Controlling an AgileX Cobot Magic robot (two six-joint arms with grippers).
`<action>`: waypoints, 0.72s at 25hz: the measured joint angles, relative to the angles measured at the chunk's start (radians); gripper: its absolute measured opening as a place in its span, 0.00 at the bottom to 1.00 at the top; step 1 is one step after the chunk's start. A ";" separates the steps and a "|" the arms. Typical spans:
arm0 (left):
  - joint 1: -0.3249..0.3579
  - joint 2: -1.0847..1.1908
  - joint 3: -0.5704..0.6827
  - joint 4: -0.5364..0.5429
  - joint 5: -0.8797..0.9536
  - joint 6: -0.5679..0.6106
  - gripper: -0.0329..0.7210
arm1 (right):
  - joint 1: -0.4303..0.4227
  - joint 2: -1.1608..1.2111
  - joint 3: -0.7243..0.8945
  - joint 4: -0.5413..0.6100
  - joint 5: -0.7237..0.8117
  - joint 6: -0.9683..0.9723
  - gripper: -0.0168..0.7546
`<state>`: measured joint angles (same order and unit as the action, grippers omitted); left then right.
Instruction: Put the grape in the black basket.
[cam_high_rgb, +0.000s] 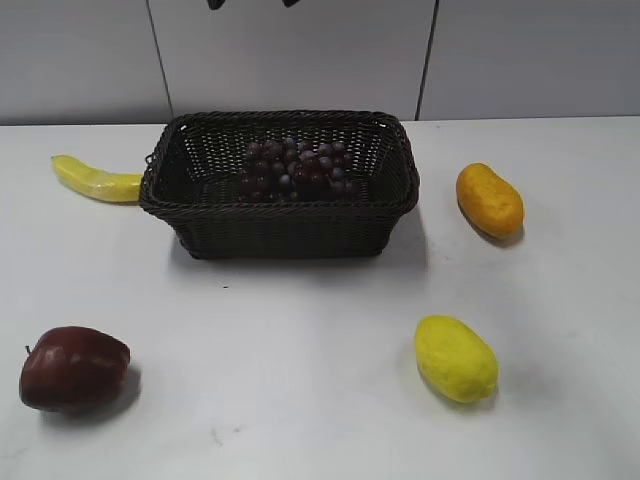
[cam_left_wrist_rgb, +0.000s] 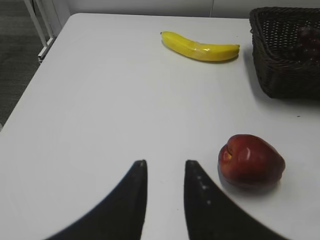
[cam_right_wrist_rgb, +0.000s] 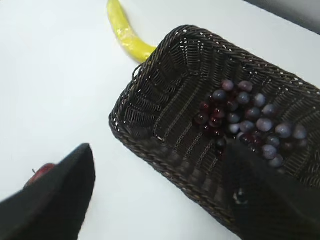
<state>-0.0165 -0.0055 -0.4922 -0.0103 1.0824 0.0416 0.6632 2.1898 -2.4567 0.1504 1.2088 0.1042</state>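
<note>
The grape (cam_high_rgb: 293, 168), a bunch of dark red and purple balls, lies inside the black basket (cam_high_rgb: 280, 225) toward its right half; it also shows in the right wrist view (cam_right_wrist_rgb: 245, 120) within the basket (cam_right_wrist_rgb: 150, 135). My right gripper (cam_right_wrist_rgb: 158, 172) is open and empty, high above the basket's near rim. My left gripper (cam_left_wrist_rgb: 165, 165) is open and empty above the bare table, left of the red apple (cam_left_wrist_rgb: 250, 160). Both grippers are out of the exterior view, except dark tips at the top edge.
A banana (cam_high_rgb: 95, 179) lies left of the basket, close to its corner. An orange-yellow fruit (cam_high_rgb: 489, 199) sits to the right. A lemon (cam_high_rgb: 455, 357) is front right, the red apple (cam_high_rgb: 73, 368) front left. The table's left edge (cam_left_wrist_rgb: 30, 85) shows.
</note>
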 joint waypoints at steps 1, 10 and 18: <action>0.000 0.000 0.000 0.000 0.000 0.000 0.35 | 0.004 -0.008 0.012 0.023 0.001 -0.012 0.79; 0.000 0.000 0.000 0.000 0.000 0.000 0.35 | 0.014 -0.191 0.293 0.045 0.002 -0.067 0.79; 0.000 0.000 0.000 0.000 0.000 0.000 0.35 | 0.011 -0.431 0.707 -0.075 0.001 -0.092 0.79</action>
<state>-0.0165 -0.0055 -0.4922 -0.0103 1.0824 0.0416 0.6745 1.7587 -1.7494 0.0757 1.2101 0.0118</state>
